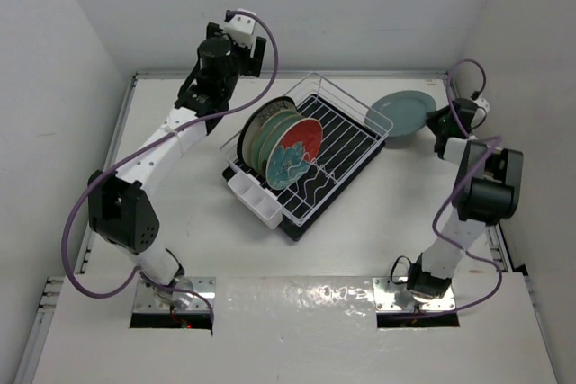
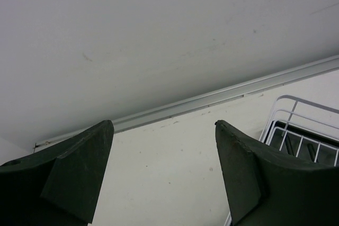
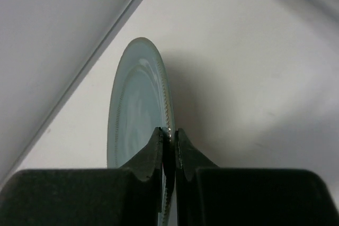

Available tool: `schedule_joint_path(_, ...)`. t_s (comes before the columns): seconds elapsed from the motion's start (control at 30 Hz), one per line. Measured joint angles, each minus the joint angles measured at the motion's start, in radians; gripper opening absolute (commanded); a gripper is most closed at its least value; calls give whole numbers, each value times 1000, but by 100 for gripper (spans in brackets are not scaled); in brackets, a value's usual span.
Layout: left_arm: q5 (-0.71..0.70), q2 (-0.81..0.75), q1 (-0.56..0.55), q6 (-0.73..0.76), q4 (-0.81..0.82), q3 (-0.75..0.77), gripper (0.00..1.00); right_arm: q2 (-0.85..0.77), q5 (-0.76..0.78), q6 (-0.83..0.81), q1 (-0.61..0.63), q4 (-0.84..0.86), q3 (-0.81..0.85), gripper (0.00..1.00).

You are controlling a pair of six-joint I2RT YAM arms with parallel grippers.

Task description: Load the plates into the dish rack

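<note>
Four plates stand on edge in the dish rack (image 1: pixel 353 132), at its cutlery-box end: the red flowered plate (image 1: pixel 295 152) in front, three more (image 1: pixel 264 126) close behind it. One is left to load, the grey-teal plate (image 3: pixel 135 104). It hangs just off the rack's far right corner, seemingly lifted off the desk (image 1: pixel 180 222). The right jaws are clenched on its rim, and the right arm (image 1: pixel 468 191) is folded upright beside the rack. The left arm (image 1: pixel 171 137) reaches past the rack's far left side, and the left jaws are spread wide and empty.
</note>
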Motion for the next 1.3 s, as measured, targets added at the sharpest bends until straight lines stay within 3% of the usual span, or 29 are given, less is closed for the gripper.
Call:
schedule_joint_path(0.23,104,-10,12,18,-40,54,78,-375,118,-249,-33,-144,-179,0)
schedule_joint_path(0.47,323,72,19,7,-205,291,79,-698,166,-441,-36,-292,-333,0)
schedule_joint_path(0.73,466,122,16,6,-315,378,81,-824,83,-554,-84,-464,-341,0)
schedule_joint_path(1.03,520,135,-96,76,-485,429,81,-930,-49,-638,-84,-657,-330,0)
schedule_joint_path(1.17,565,138,-196,137,-584,436,100,-1012,-99,-659,-84,-759,-337,0)
schedule_joint_path(1.3,692,139,-320,179,-654,419,100,-1122,-155,-698,-84,-861,-359,0)
